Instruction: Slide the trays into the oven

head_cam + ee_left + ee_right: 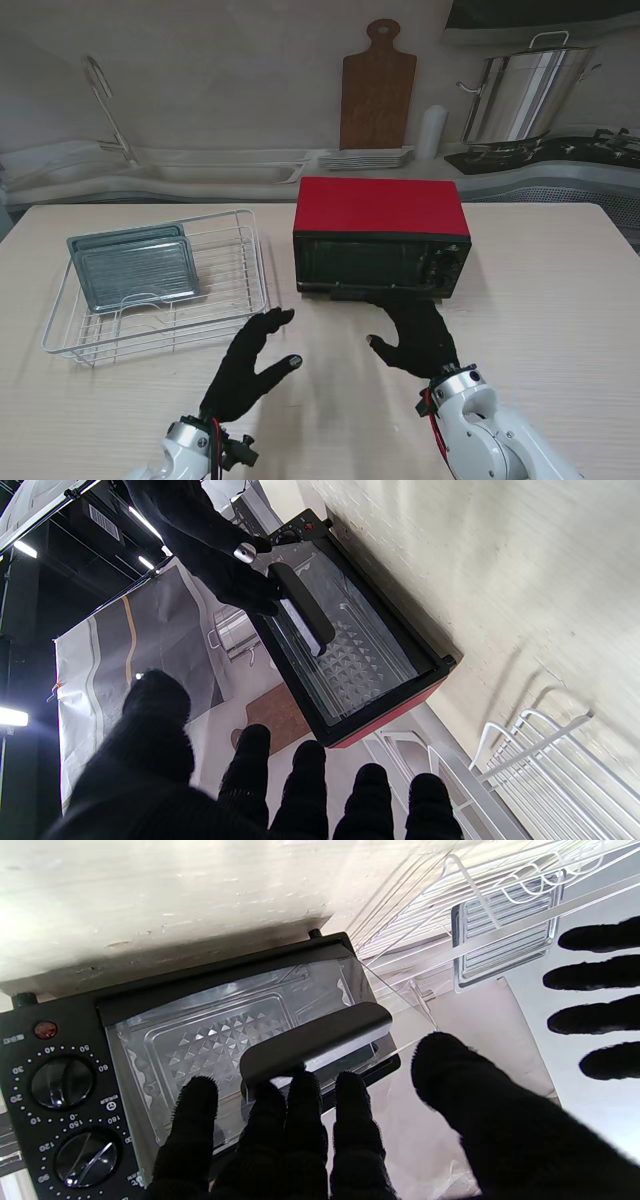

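Both black-gloved hands sit closest to me on the pale wooden table [560, 300]. Left hand [250, 368] hovers with its fingers spread wide, holding nothing, just beside the near right corner of the white wire dish rack [255, 300]. Right hand [418, 338] is up against the front of the red-topped black toaster oven [380, 232], and from the right wrist cam its fingertips [305, 1085] are touching the black bar handle [315, 1042] of the glass door [210, 1030]. Fingers rest on it rather than wrapping round, so I can't tell if that counts as a proper grip. Two grey ribbed metal trays [135, 268] are leaning upright in the rack's left part, well apart from the oven.
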You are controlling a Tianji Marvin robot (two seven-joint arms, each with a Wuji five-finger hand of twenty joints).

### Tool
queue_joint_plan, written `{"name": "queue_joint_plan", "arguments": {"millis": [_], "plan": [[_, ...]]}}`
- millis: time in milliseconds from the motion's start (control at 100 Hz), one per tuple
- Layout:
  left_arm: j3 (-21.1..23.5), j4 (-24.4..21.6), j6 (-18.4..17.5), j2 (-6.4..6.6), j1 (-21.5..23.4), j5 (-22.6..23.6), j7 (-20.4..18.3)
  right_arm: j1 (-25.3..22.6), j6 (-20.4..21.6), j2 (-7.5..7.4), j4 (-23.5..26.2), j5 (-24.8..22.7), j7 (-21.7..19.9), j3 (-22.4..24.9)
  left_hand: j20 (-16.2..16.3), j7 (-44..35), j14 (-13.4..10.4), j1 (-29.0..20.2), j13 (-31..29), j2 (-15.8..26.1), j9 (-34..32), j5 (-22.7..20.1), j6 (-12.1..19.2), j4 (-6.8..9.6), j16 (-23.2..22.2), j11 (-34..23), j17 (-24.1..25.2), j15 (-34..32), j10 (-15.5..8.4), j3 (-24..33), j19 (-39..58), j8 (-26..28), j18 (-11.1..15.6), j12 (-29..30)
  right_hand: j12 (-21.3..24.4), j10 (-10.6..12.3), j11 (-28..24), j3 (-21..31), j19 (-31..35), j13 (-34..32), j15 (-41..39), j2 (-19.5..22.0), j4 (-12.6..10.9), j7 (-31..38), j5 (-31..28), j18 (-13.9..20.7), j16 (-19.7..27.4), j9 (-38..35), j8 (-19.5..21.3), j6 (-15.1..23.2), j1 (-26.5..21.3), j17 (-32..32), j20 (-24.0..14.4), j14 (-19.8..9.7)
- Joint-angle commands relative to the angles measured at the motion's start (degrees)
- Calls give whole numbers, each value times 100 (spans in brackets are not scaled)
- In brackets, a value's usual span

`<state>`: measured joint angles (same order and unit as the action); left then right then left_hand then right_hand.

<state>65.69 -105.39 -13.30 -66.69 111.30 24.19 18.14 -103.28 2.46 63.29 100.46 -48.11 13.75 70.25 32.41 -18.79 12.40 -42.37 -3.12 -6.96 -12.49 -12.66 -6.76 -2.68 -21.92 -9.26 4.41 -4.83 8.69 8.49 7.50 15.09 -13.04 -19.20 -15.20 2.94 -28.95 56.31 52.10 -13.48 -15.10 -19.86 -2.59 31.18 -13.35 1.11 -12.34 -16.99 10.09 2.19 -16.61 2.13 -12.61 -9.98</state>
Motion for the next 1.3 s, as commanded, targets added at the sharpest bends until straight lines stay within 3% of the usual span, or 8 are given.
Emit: {"name": "queue_joint_plan", "arguments": {"millis": [0, 630, 1290], "plan": [[-1, -70, -17, -33, 59, -3, -78, -143, 24, 8, -122, 7, -143, -41, 134, 31, -26, -41, -58, 38, -126, -82, -9, 162, -48, 10, 86, -6, -2, 60, 11, 107, -26, -64, -113, -267, -122, -52, 52, -281, -231, 40, -143, -52, -105, 45, -124, -131, -20, -47, -47, -45, -98, 375], [-34, -92, -64, -22, 56, 52, -88, -656, 300, 6, -144, 77, -40, 123, 130, 51, -21, -32, -53, 38, -103, -75, -18, 162, -45, 12, 93, -3, -9, 61, 4, 102, -29, -59, -117, -256, -130, -82, 32, -199, -216, 62, -150, -56, -65, 59, -117, -32, 9, -36, -37, -100, -104, 356], [-34, -130, -27, -19, 69, 82, -88, -598, 198, -58, -429, 119, -382, -34, 128, 58, -22, -26, -50, 33, -95, -77, -20, 163, -43, 12, 90, -2, -15, 65, 3, 100, -27, -57, -111, -233, -127, -159, 18, -174, -209, 114, -158, -81, 2, 72, -112, 17, 16, -14, -20, -117, -99, 354]]}}
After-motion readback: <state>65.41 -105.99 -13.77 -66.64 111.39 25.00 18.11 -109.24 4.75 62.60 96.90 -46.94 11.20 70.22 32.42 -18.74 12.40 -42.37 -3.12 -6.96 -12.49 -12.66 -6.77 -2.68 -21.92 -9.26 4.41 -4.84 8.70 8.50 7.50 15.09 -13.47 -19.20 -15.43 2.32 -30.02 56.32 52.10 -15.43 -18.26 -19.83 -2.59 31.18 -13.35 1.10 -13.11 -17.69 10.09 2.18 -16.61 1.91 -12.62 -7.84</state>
